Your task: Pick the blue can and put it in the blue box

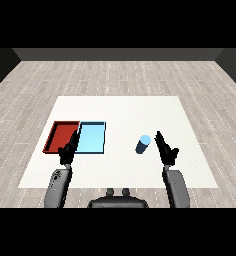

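Two trays side by side at the tabletop (pixel 120 107) left — first tray (pixel 60 136) outermost, second tray (pixel 92 137) inward, can (pixel 143 144) right of them, right hand (pixel 166 150) just beside it

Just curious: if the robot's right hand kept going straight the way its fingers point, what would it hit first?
Probably nothing: the right hand points up the bare white table, passing just right of the blue can, though depth is unclear.
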`<act>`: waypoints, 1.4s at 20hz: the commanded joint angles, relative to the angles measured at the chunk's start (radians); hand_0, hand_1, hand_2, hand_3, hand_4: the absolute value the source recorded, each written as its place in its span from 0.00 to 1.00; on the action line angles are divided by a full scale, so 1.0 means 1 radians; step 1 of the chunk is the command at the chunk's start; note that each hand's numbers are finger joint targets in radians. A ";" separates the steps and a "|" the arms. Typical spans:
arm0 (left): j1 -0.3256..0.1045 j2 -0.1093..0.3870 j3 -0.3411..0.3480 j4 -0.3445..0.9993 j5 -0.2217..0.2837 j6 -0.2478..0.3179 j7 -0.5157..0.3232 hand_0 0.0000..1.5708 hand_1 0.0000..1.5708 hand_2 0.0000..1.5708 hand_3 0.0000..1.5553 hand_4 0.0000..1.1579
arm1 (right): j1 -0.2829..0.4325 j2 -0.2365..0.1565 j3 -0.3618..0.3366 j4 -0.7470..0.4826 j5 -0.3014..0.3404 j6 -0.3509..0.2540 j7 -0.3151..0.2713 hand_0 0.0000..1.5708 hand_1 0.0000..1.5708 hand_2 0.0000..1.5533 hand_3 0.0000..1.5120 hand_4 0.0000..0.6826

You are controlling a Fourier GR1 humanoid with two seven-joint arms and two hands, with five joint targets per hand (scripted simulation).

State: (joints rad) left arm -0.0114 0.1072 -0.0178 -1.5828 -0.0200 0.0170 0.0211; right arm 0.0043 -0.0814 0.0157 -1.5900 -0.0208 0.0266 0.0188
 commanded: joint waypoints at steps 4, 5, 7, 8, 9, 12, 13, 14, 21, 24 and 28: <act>0.002 -0.009 0.034 0.003 -0.015 -0.002 -0.034 0.00 0.00 0.00 0.00 0.00 | -0.022 0.012 -0.006 0.021 0.060 -0.032 0.000 0.00 0.00 0.00 0.00 0.00; 0.003 -0.008 0.039 0.003 -0.013 -0.007 -0.036 0.00 0.00 0.00 0.00 0.00 | -0.027 0.013 -0.006 0.026 0.074 -0.042 0.001 0.00 0.00 0.00 0.00 0.00; -0.034 -0.070 0.040 -0.052 0.090 -0.039 -0.214 0.00 0.00 0.00 0.00 0.00 | -0.065 0.047 -0.003 -0.062 -0.062 0.049 -0.113 0.00 0.00 0.00 0.00 0.00; -0.010 -0.033 0.058 -0.057 0.104 -0.080 -0.255 0.00 0.00 0.00 0.00 0.00 | -0.043 0.039 -0.027 -0.031 -0.087 0.071 -0.170 0.00 0.00 0.00 0.00 0.00; -0.031 -0.043 0.058 -0.034 0.096 -0.070 -0.270 0.00 0.00 0.00 0.00 0.00 | -0.005 0.046 -0.011 -0.049 -0.079 0.077 -0.196 0.00 0.00 0.00 0.00 0.00; 0.033 -0.036 0.066 -0.026 0.126 -0.121 -0.341 0.00 0.00 0.00 0.00 0.00 | -0.059 0.044 -0.023 -0.022 -0.091 0.082 -0.174 0.00 0.00 0.00 0.00 0.00; 0.001 -0.043 0.066 -0.019 0.127 -0.108 -0.301 0.00 0.00 0.00 0.00 0.00 | -0.105 0.007 -0.072 0.010 -0.129 0.116 -0.178 0.00 0.00 0.00 0.00 0.00; 0.026 -0.035 0.062 -0.027 0.137 -0.140 -0.338 0.00 0.00 0.00 0.00 0.00 | -0.017 0.015 -0.038 0.071 -0.088 0.148 -0.304 0.00 0.00 0.00 0.00 0.00; -0.017 -0.061 0.053 0.021 0.089 -0.099 -0.352 0.00 0.00 0.00 0.00 0.00 | -0.053 0.058 -0.021 0.100 -0.054 0.095 -0.303 0.00 0.00 0.00 0.00 0.00; -0.048 -0.044 0.077 0.009 0.120 -0.109 -0.302 0.00 0.00 0.00 0.00 0.00 | -0.012 0.022 -0.067 0.006 -0.109 0.098 -0.203 0.00 0.00 0.00 0.00 0.00; -0.050 -0.036 0.087 0.010 0.128 -0.117 -0.287 0.00 0.00 0.00 0.00 0.00 | -0.049 0.043 -0.059 0.042 -0.094 0.069 -0.200 0.00 0.00 0.00 0.00 0.00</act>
State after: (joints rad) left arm -0.0305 0.0680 0.0635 -1.5657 0.0977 -0.1036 -0.3116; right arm -0.0518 -0.0447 -0.0447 -1.5141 -0.1135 0.1179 -0.2203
